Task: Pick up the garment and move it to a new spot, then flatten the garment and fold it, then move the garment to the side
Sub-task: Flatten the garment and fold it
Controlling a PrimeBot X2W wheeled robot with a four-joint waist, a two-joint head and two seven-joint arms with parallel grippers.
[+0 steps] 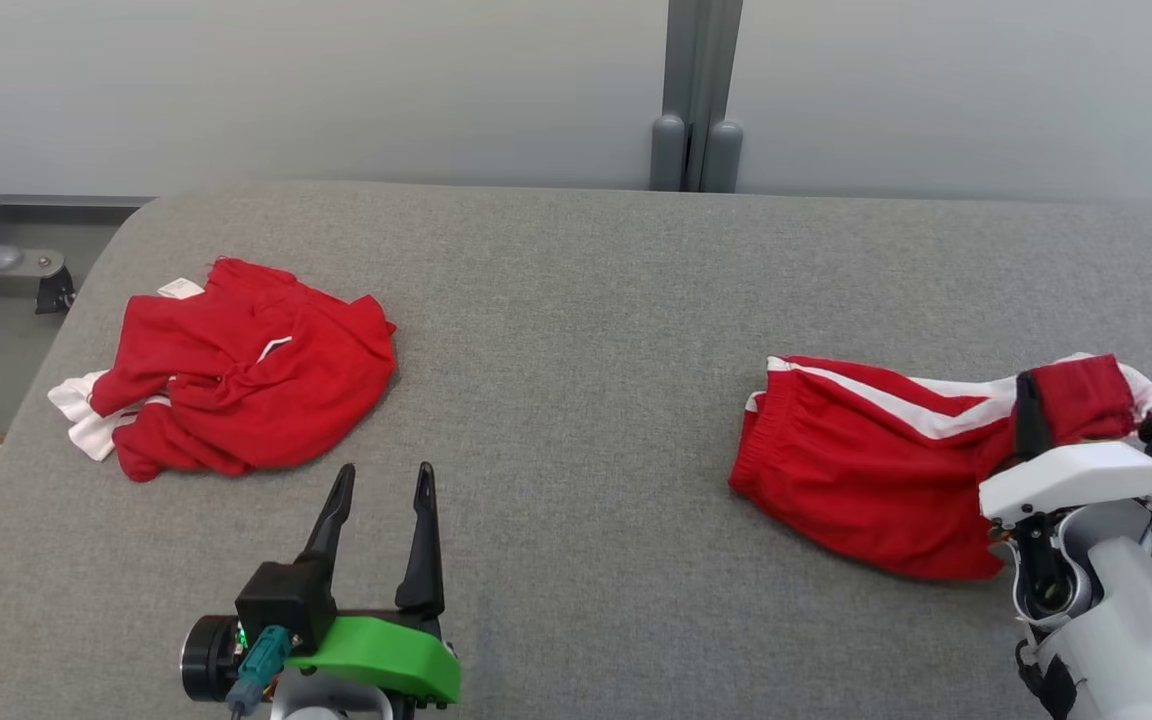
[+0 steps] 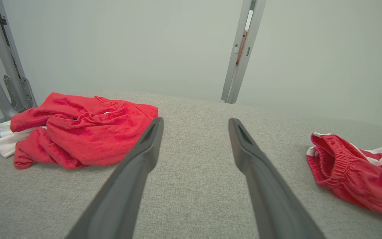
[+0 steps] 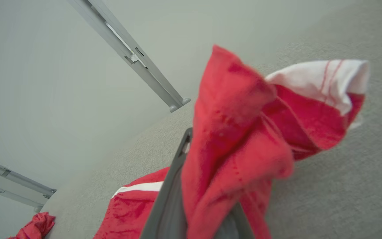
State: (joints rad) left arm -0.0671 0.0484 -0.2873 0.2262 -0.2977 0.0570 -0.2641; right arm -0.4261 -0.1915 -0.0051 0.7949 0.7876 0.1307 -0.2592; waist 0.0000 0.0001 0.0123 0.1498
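- Lying mostly flat on the grey fabric-covered desk (image 1: 576, 300), the red shorts with a white side stripe (image 1: 866, 470) are pinched at one end by the right jaws, which are closed tight on the cloth.
- One dark finger (image 1: 1029, 415) of that pair shows against the red fabric in the head view. The elastic waistband end stretches away from the jaws toward the desk's middle and rests on the surface.
- In the right wrist view the red shorts (image 3: 244, 132) bunch over and past the fingers (image 3: 174, 186). A red fold and a white-edged fold stand beyond the fingertips, with the desk (image 3: 343, 186) behind.
- The left jaws stand wide apart with nothing between them, their two long dark fingers (image 1: 423, 540) pointing across bare desk (image 2: 194, 186). They are held well above the surface.
- From those open jaws the shorts (image 2: 353, 172) lie well off to the right, waistband nearest.
- A crumpled red and white garment (image 1: 246, 390) sits ahead and left of the left fingertips, near but apart from them.
- The left wrist view has that heap (image 2: 78, 132) on its left side, and the right wrist view catches a corner of the heap (image 3: 35, 225) far off.
- A small white label (image 1: 181, 288) lies at the heap's far edge.
- Beyond the desk, pale grey wall panels meet at a grey metal post (image 1: 696, 90).
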